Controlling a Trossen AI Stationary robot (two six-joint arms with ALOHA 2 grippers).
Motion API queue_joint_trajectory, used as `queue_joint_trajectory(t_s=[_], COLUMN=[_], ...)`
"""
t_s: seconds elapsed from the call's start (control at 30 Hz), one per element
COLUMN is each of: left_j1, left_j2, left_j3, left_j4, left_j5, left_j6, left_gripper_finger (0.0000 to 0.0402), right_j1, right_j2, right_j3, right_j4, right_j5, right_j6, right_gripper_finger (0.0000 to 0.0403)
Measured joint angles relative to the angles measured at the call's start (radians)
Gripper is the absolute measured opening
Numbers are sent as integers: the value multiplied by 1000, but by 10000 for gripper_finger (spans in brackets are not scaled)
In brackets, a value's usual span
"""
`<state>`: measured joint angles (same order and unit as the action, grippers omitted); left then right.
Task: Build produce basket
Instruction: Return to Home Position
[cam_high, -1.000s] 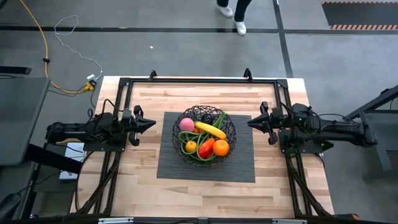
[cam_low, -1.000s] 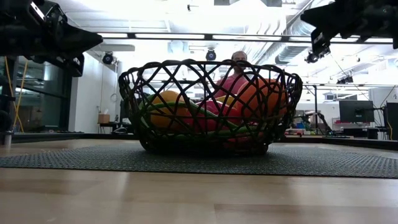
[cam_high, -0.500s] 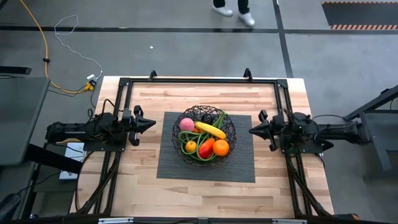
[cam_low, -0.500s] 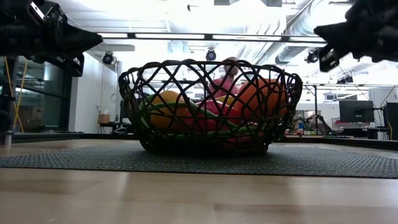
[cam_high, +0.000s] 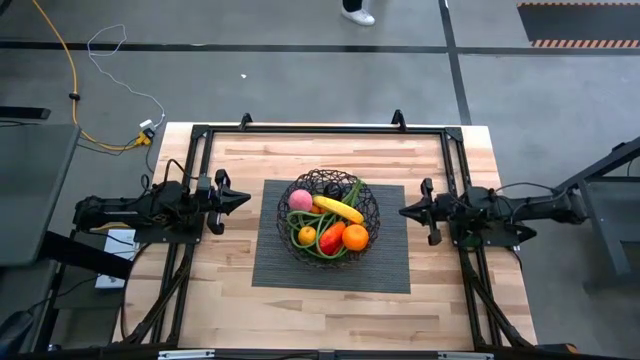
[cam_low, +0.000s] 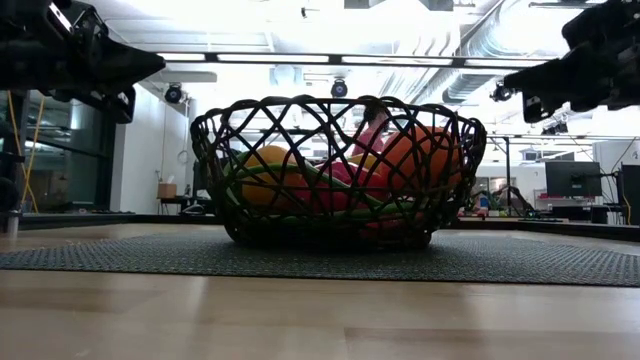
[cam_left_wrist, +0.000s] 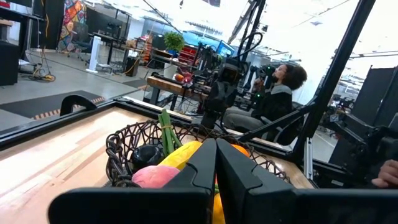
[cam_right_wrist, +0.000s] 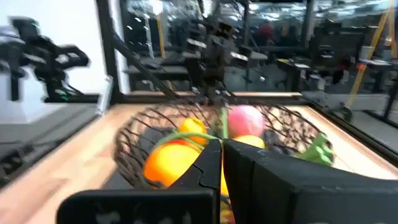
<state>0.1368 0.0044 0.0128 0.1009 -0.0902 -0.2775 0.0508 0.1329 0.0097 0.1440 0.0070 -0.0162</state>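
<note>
Both hands pressed together; right hand (cam_high: 405, 212) has swung straight beside the basket (cam_high: 285, 212), left hand (cam_high: 245, 198) unmoved

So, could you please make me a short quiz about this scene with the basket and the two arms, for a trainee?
1. True or false: the banana lies inside the basket.
2. What does the basket stand on? A) bare wood B) the dark mat C) a plate
3. Fill in: the left pincer and the right pincer are both ___ (open or shut).
Key: 1 true; 2 B; 3 shut.
</note>
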Motion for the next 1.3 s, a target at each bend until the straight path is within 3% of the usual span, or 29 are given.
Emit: queue_joint_trajectory(t_s=[0.27, 0.87, 1.3], left_j1=[0, 0, 0], left_j2=[0, 0, 0], left_j3=[0, 0, 0], left_j4=[0, 0, 0], left_j5=[0, 0, 0], left_j6=[0, 0, 0], left_gripper_finger=[1, 1, 1], right_j1=[-12, -12, -12], right_j2=[-1, 5, 5], right_j3=[0, 2, 2], right_j4=[-105, -112, -114], right_j5=[143, 142, 143], right_j6=[-45, 130, 129], right_gripper_finger=[0, 0, 0])
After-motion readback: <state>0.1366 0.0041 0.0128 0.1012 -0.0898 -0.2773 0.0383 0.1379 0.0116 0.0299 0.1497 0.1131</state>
